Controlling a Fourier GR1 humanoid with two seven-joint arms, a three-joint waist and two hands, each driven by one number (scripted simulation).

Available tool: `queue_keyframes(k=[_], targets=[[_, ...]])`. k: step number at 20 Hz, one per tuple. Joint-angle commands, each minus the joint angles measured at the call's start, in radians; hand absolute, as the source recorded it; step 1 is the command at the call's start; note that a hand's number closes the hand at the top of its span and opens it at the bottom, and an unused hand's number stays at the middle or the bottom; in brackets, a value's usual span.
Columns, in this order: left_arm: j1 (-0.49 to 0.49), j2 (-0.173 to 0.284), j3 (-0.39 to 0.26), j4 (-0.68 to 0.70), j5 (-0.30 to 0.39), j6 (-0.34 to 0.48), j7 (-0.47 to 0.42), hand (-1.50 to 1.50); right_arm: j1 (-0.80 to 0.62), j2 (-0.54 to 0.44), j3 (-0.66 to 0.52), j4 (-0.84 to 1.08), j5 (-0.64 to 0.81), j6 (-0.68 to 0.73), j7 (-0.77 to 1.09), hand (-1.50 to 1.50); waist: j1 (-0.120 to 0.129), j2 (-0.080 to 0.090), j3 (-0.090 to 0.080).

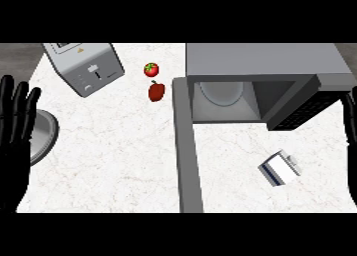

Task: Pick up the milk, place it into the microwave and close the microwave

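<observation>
My left hand (11,120) resting open at 9 o'clock, right hand (354,117) open at 3, both holding nothing | small white-and-blue milk carton (280,168) lying tilted on the white marbled table (114,165) at 4 o'clock, below the boxy grey microwave (262,62) | risk: smooth carton slipping, or my forearm clipping the open door (185,150).
</observation>
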Motion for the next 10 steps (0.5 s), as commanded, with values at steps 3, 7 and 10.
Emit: queue_keyframes(k=[3, 7, 10], targets=[[-0.035, 0.029, 0.050, 0.022, 0.043, -0.024, 0.059, -1.50, 0.064, -0.049, 0.005, -0.032, -0.098, 0.136, -0.025, -1.50, 0.006, 0.003, -0.003], [0.004, -0.011, 0.077, 0.067, 0.130, -0.009, 0.130, -1.50, 0.140, -0.014, 0.146, -0.027, -0.248, 0.276, -0.040, -1.50, 0.010, 0.004, -0.002], [0.081, 0.008, 0.106, 0.010, 0.175, -0.043, 0.134, -1.50, 0.230, -0.007, 0.175, -0.047, -0.281, 0.313, -0.067, -1.50, 0.014, 0.000, -0.003]])
